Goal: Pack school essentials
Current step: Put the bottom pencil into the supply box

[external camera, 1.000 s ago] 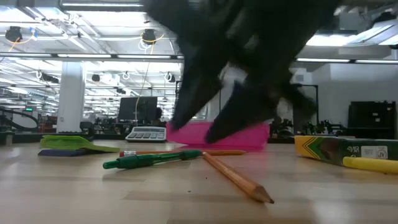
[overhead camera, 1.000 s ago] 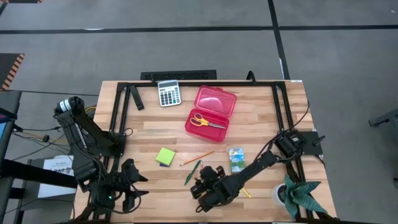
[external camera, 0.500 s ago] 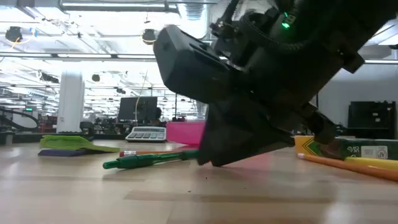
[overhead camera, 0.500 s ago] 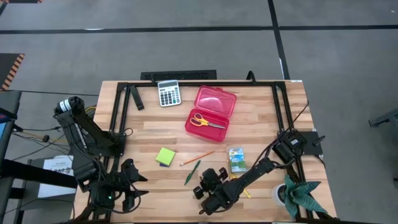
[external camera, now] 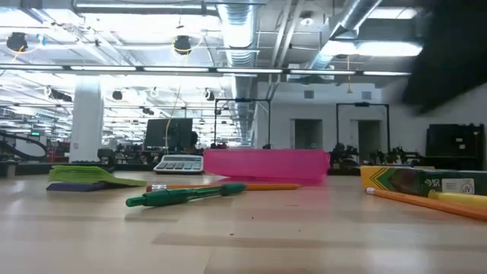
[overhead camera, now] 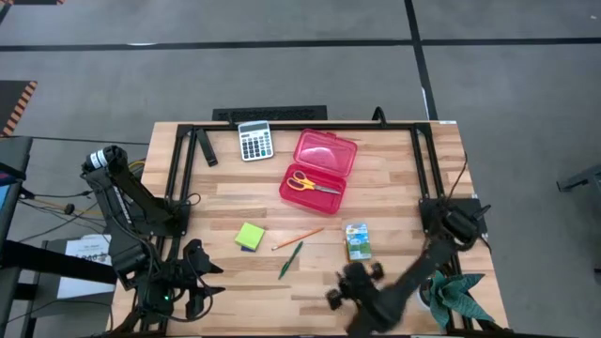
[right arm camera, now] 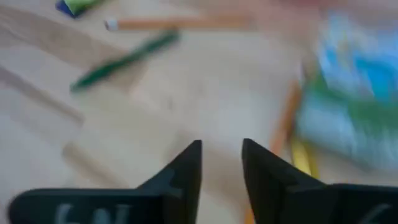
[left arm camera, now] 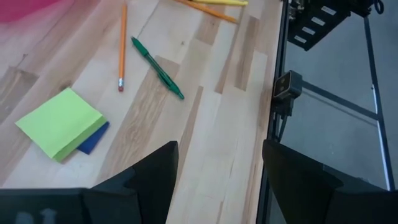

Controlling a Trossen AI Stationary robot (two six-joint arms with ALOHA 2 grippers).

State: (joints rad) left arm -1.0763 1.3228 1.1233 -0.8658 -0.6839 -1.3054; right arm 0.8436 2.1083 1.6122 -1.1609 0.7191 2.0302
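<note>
The yellow-handled scissors lie inside the open red case. The lime-green sticky-note pad, an orange pencil, the dark green pen and the green-blue carton lie flat on the wood. Another orange pencil and a yellow one lie in front of the carton. My right gripper, blurred at the near edge, hovers open by a narrow gap over bare wood beside these pencils. My left gripper waits open at the near left corner.
The grey-white calculator lies at the far edge beside the case. A black frame rail runs round the table. A green cloth-like thing sits at the near right corner. Bare wood lies between the pen and the near edge.
My right gripper has swung from beside the green pen toward the table's right and near edge and risen to the upper right edge of the low view. The orange pencil that lay slanting in front of the low camera now lies farther right, beside the carton.
</note>
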